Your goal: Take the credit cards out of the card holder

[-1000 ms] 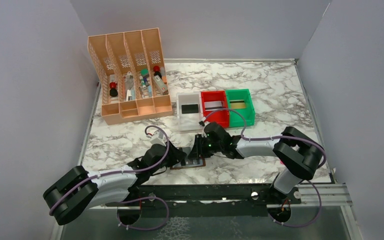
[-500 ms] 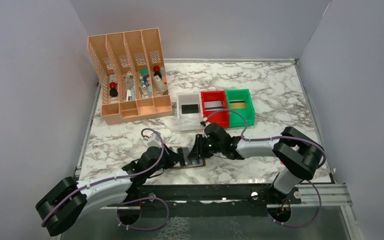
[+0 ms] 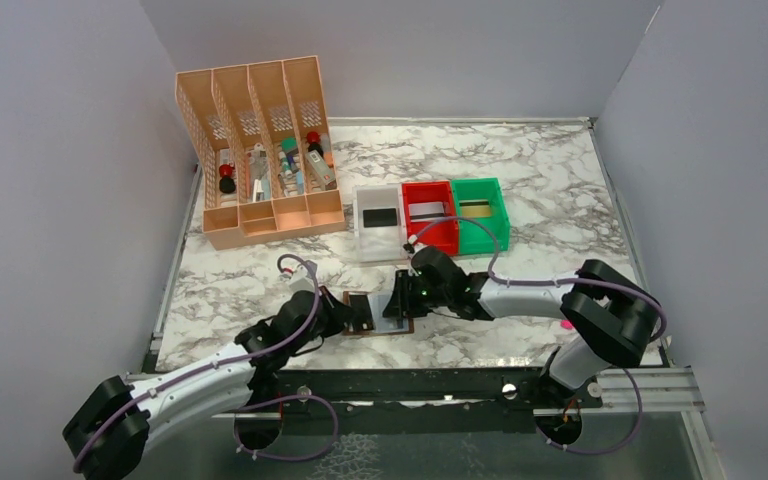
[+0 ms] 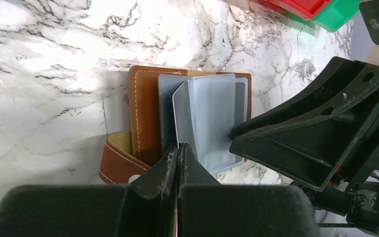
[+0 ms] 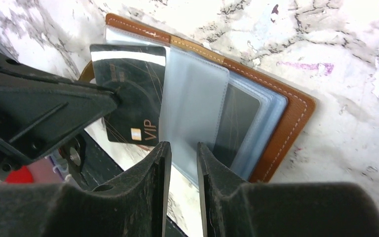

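The left gripper [image 4: 178,148] has just closed. Its jaws are now pressed together on the edge of a dark VIP credit card [image 5: 128,94], which juts partly out of its clear sleeve [image 5: 192,94], so by my reading the pull-out is begun but not finished. The card holder [image 4: 145,108] lies open on the marble table [image 3: 560,180] between the arms. The right gripper [image 5: 180,150] straddles the sleeve's edge with a narrow gap, and I cannot tell whether it clamps. A second card [image 5: 234,118] shows dimly behind plastic. How many remain is hidden.
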Tool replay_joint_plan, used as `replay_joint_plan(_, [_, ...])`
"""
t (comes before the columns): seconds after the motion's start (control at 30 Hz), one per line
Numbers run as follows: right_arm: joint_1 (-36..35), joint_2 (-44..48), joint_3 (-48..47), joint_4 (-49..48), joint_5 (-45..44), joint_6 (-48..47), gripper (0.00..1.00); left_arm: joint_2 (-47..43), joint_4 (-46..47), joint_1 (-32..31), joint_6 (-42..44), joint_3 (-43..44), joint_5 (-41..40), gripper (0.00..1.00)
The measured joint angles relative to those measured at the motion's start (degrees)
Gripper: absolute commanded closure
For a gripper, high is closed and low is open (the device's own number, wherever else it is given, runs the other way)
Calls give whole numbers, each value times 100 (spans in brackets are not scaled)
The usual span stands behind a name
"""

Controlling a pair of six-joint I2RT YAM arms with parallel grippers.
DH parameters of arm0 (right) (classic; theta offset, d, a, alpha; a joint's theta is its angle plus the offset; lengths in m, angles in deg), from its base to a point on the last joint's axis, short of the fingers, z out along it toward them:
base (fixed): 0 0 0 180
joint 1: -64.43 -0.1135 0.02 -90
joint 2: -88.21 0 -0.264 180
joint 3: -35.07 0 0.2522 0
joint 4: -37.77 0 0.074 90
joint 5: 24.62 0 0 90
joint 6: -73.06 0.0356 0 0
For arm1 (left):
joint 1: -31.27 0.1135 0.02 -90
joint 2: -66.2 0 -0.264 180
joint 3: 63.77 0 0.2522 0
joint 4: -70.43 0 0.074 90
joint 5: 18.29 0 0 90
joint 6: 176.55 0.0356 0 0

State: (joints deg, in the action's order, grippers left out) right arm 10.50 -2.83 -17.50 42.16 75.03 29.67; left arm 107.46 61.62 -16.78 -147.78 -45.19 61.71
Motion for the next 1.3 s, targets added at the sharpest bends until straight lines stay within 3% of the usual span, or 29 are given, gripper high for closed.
replay_joint_plan(0.37, [0,1117,11,498,-74,-402,50,-81,-863,7,645,737,-149,100])
replay_joint_plan(0.53, [0,1493,46,664,-358,-411,27,-68,-1226,11,898,1161,-188,100])
replay_joint_plan(0.63, [2,1683,227,662,-474,-402,21,-28,-1414,11,1003,1370,-190,100])
replay_joint_plan(0.93, [4,2404,968,472,-1032,-304,17,-39,-1462,11,1128,1534,-177,100])
replay_joint_plan(1.3, [4,3187,1449,-61,-970,-708,13,146,-793,33,1309,1534,258,100])
